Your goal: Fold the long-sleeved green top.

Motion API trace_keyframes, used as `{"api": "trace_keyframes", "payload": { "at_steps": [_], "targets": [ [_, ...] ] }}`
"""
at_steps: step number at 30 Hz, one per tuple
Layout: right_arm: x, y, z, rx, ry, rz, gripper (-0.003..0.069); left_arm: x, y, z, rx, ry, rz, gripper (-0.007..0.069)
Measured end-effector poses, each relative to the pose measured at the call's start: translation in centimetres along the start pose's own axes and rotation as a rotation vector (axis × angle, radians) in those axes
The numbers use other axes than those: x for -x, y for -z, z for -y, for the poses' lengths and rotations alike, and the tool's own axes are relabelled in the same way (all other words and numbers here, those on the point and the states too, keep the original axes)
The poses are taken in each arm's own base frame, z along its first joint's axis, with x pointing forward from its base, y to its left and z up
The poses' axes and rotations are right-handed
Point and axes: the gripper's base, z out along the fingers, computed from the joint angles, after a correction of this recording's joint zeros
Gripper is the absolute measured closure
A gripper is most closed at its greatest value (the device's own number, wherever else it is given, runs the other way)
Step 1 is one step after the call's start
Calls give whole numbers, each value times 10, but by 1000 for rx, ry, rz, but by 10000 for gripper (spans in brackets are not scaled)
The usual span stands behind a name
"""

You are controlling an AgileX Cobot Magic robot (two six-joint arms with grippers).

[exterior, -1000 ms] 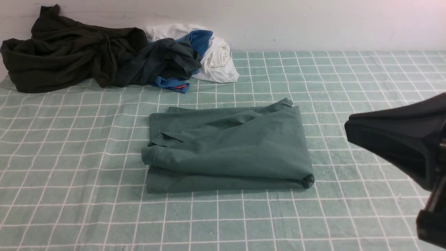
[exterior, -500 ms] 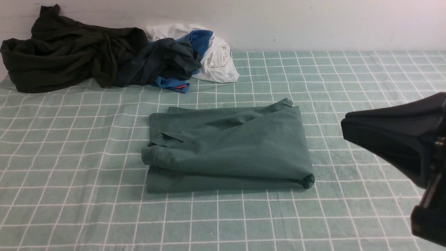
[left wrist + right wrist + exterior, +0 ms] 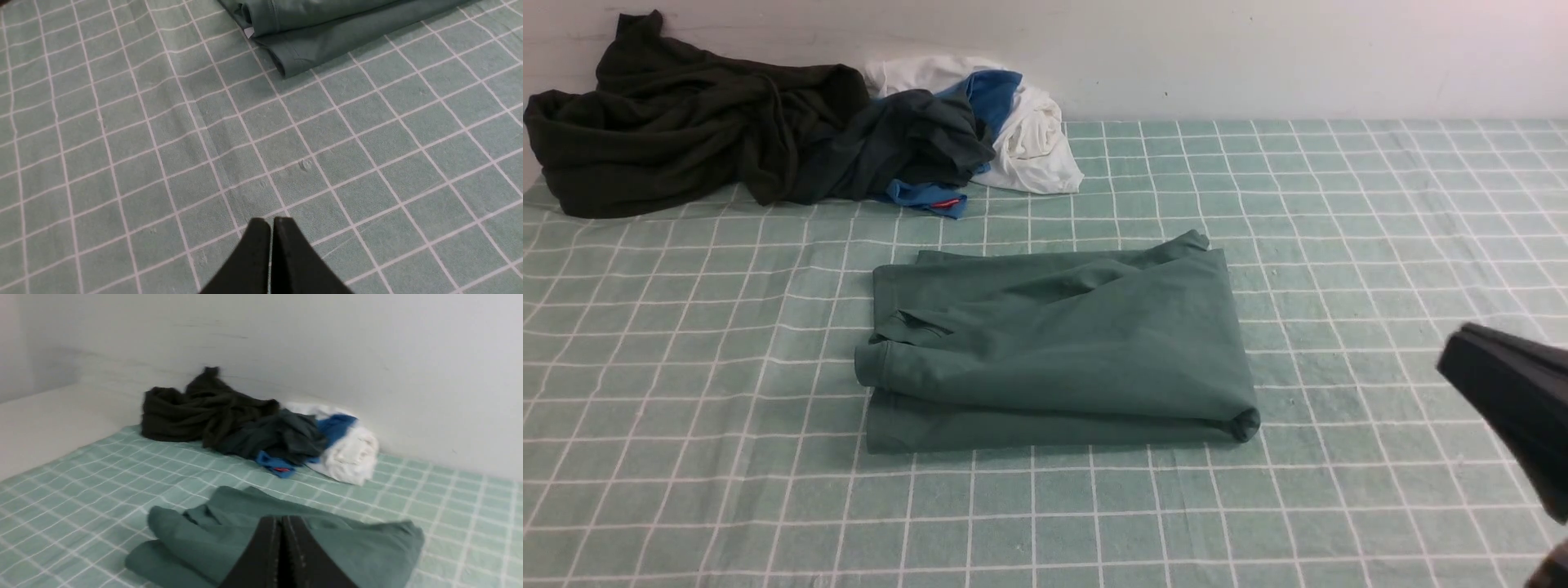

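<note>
The green long-sleeved top (image 3: 1054,347) is seen folded into a thick rectangular bundle of several layers, with rounded folded edges and a few soft creases, laid flat on the checked green cloth (image 3: 686,457) of the counter. Beyond the top, against the wall, a heap of dark, blue and white garments (image 3: 792,131) is piled. Both pairs of fingers, left (image 3: 286,245) and right (image 3: 265,547), are clenched on nothing, apart from the top.

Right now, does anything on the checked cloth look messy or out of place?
The folded sage-green long-sleeved top lies slightly untidy: one corner pokes out at its far edge. Behind it, dark, blue and white garments sit crumpled in a heap against the wall.
</note>
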Motion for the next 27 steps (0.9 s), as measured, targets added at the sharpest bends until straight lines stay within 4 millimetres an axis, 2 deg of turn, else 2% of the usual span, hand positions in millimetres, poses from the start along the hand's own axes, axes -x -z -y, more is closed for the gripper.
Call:
{"api": "trace_keyframes", "payload": {
  "at_steps": [5, 13, 18, 22, 27],
  "targets": [
    [-38, 28, 22, -202, -122, 36, 673, 0, 0, 0, 0, 0, 0, 627],
    [-89, 60, 38, -502, -100, 74, 673, 0, 0, 0, 0, 0, 0, 627],
    [-100, 67, 42, -615, -96, 5, 673, 0, 0, 0, 1, 0, 0, 627],
    [-106, 68, 43, -634, -90, -74, 673, 0, 0, 0, 1, 0, 0, 627],
    [-107, 68, 43, -638, -81, -88, 673, 0, 0, 0, 1, 0, 0, 627]
  ]
}}
